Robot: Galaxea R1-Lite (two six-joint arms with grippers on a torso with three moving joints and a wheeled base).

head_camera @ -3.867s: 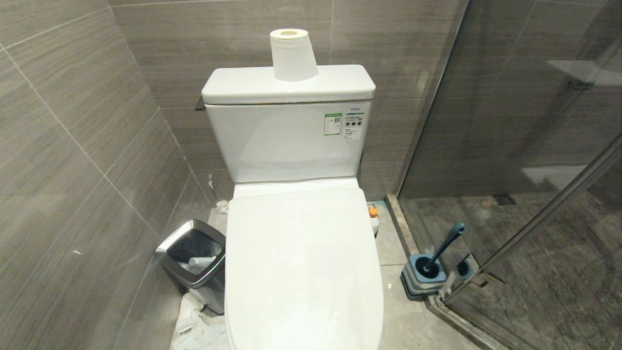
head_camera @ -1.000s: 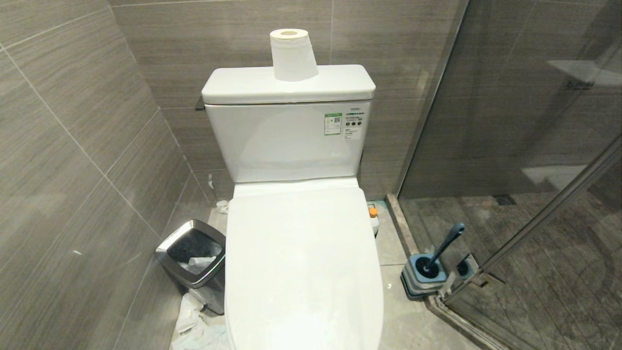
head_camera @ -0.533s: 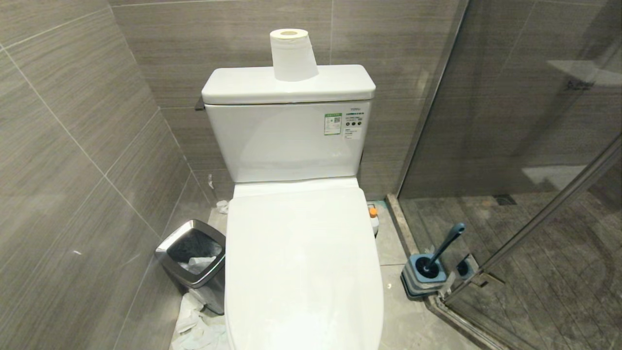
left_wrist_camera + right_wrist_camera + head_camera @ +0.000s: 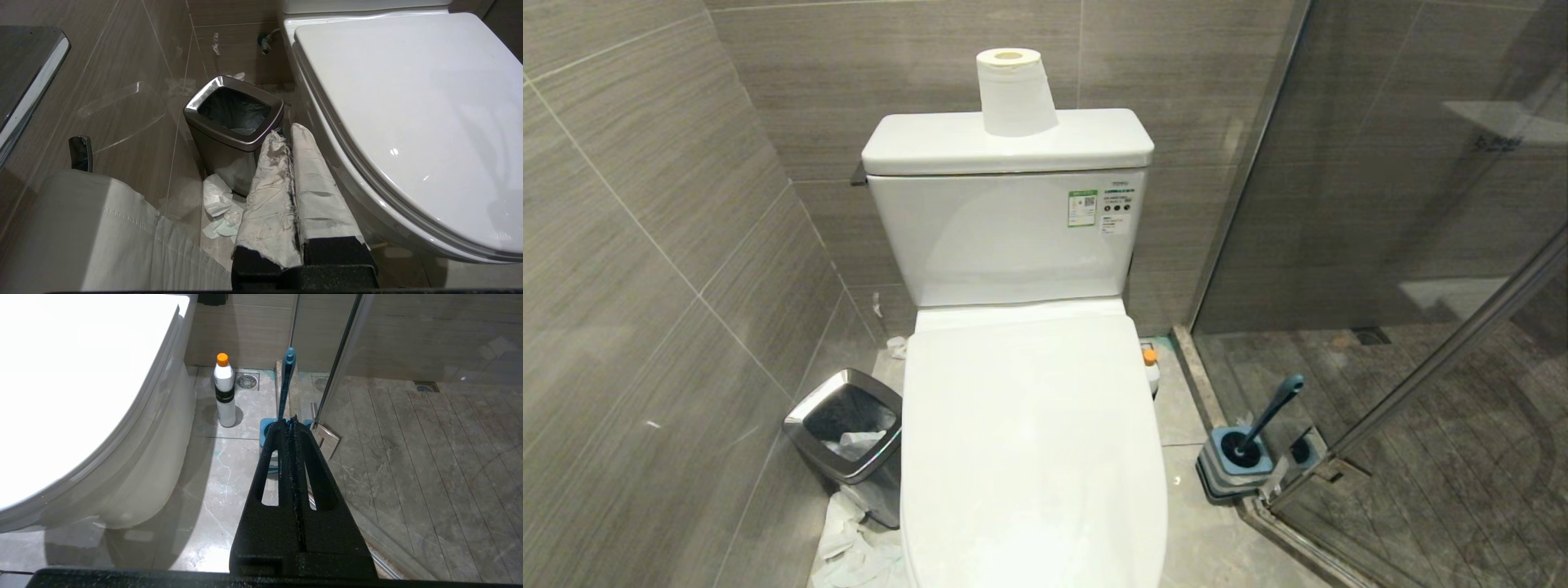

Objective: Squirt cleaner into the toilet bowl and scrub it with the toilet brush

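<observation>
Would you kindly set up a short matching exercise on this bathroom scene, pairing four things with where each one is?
Things:
1. cleaner
2. toilet brush
3. paper roll
4. waste bin

Places:
A. on top of the tank lid
B. on the floor left of the toilet, against the tiled wall
C. upright on the floor right of the toilet, near the floor drain
D. standing in its square holder by the glass shower door

Pairs: 1-C, 2-D, 3-A, 4-B
</observation>
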